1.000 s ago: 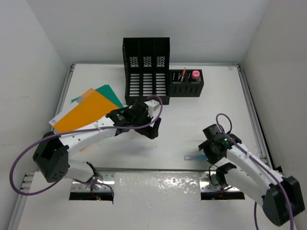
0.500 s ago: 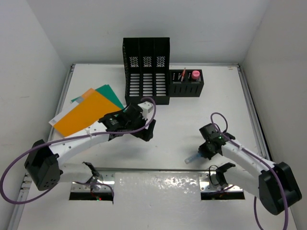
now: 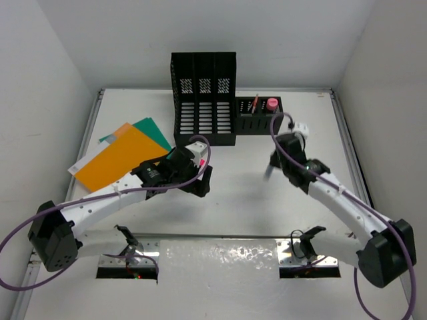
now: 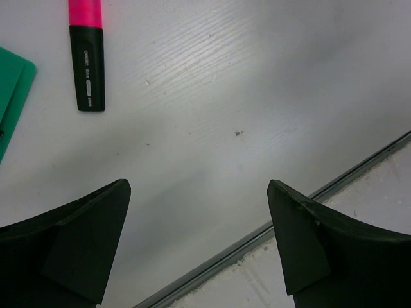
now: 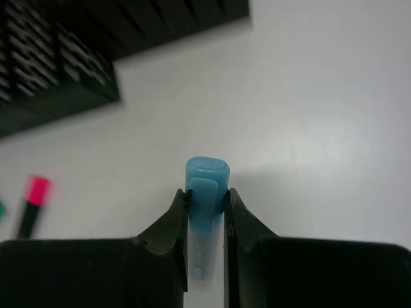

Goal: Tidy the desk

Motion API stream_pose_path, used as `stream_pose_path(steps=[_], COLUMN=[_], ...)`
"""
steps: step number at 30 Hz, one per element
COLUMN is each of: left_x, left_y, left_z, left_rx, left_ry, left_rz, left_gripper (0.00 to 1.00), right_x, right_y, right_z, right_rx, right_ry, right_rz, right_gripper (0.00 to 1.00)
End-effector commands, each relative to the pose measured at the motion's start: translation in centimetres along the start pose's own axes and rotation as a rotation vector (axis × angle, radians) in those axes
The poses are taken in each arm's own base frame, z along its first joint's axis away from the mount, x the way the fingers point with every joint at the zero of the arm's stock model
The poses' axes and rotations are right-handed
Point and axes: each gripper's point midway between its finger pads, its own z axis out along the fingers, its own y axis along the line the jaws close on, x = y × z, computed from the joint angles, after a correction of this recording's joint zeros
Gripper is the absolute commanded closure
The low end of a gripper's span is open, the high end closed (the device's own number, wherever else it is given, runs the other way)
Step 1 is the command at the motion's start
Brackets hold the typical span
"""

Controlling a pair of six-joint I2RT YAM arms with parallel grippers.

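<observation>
While the right gripper [image 5: 205,194] has its jaws pinched tight on a blue-capped pen [image 5: 207,179], held up off the desk [image 3: 240,200], the left gripper [image 4: 199,247] hangs wide with nothing between its fingers. It's low over the white top, near a pink highlighter [image 4: 87,58] and the corner of a green folder [image 4: 9,96].

The desk is the big white slab under both arms, filling most of the top view. It's rigid and fixed, so there's nothing to grab there (the loose stuff is what gets picked up). I'd guess the pen is light, stiff and a bit slick, so just below the cap seems a safe hold. The highlighter should take a pinch across its barrel. The folder looks thin and floppy, so probably an edge grab. The black pen holder [image 3: 259,119] beside the file holder [image 3: 203,93] looks like the obvious home for pens.
</observation>
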Motion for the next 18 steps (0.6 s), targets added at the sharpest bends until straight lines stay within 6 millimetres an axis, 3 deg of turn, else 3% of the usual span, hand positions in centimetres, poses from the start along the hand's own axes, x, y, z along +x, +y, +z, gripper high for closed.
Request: stream_pose_path(steps=[1, 4, 9, 10, 11, 12, 13, 15, 16, 18], left_x=[-1.8, -2.4, -3.1, -3.1, -3.1, -3.0, -3.0, -2.8, -2.8, -2.6], left_y=[-0.3, -0.2, 0.1, 0.4, 0.4, 0.6, 0.6, 0.4, 0.5, 0.8], left_z=[-1.3, -1.7, -2.0, -2.0, -2.0, -2.1, -2.1, -2.2, -2.3, -2.4], left_rx=[-0.009, -0.013, -0.043, -0.059, -0.065, -0.074, -0.072, -0.062, -0.062, -0.082], left_ry=[-0.095, -0.126, -0.139, -0.139, -0.139, -0.14, -0.141, -0.149, -0.152, -0.148], left_rz=[-0.04, -0.048, -0.061, -0.07, -0.084, -0.095, -0.101, -0.127, -0.133, -0.138], left_gripper=[0.15, 0.15, 0.15, 0.15, 0.15, 0.15, 0.15, 0.15, 0.15, 0.15], right_x=[-13.8, -19.4, -23.5, -25.1, -24.8, -25.6, -25.6, -27.2, -26.9, -28.0], right_y=[5.1, 8.8, 14.5, 15.6, 16.2, 16.9, 17.3, 18.1, 18.5, 19.2], right_z=[-2.6, -3.8, -0.9, -1.3, 0.3, 0.3, 1.5, 1.4, 2.7, 2.7], right_rx=[-0.076, -0.139, -0.185, -0.202, -0.196, -0.208, -0.188, -0.184, -0.175, -0.174], right_ry=[-0.418, -0.584, -0.671, -0.732, -0.723, -0.764, -0.774, -0.838, -0.83, -0.859], right_rz=[-0.189, -0.283, -0.432, -0.429, -0.447, -0.432, -0.459, -0.426, -0.431, -0.4], right_gripper=[1.0, 1.0, 1.0, 1.0, 1.0, 1.0, 1.0, 1.0, 1.0, 1.0])
